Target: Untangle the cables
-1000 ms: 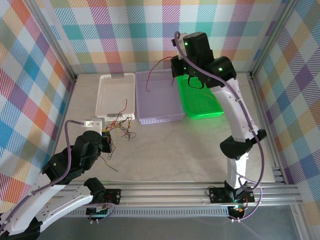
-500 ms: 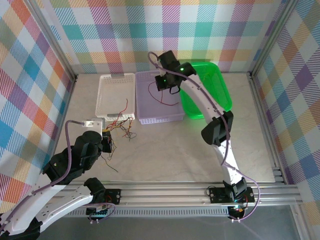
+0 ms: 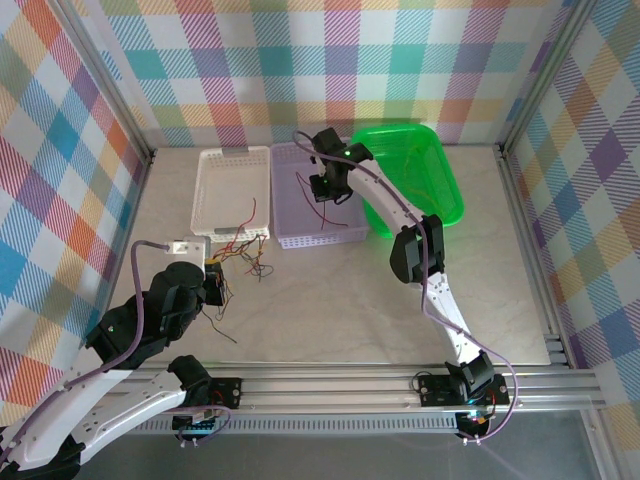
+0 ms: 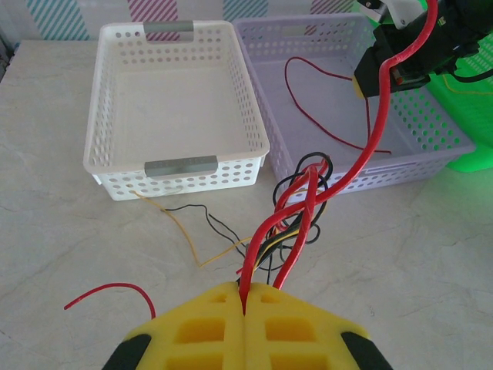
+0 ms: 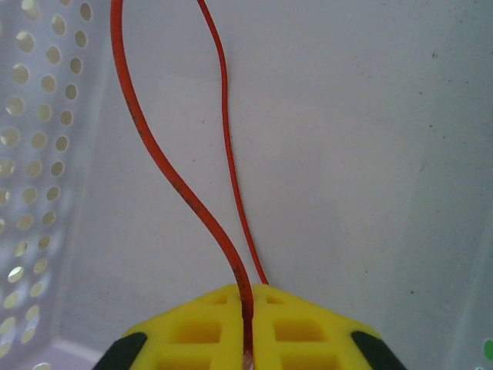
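While the left gripper (image 4: 245, 307) is clamping its yellow fingers (image 4: 200, 331) fully together on a bunch of the cables (image 4: 302, 206), the tangle of red, black and yellow-orange strands is hanging in the air from those fingers, well above the table (image 4: 92, 254).

- Loose ends: one red and one yellow-orange, sticking out in the air above the marble beside the tangle.
- Right gripper (image 5: 246, 308): hanging low inside the lavender basket (image 3: 320, 238); its pads are meeting on a red cable (image 5: 117, 46), which is running up and away over the basket floor.
- In the overhead view, that gripper (image 3: 326, 192) is reaching in from the green bin (image 3: 440, 180) side.
- White basket: sitting left of and touching the lavender one.
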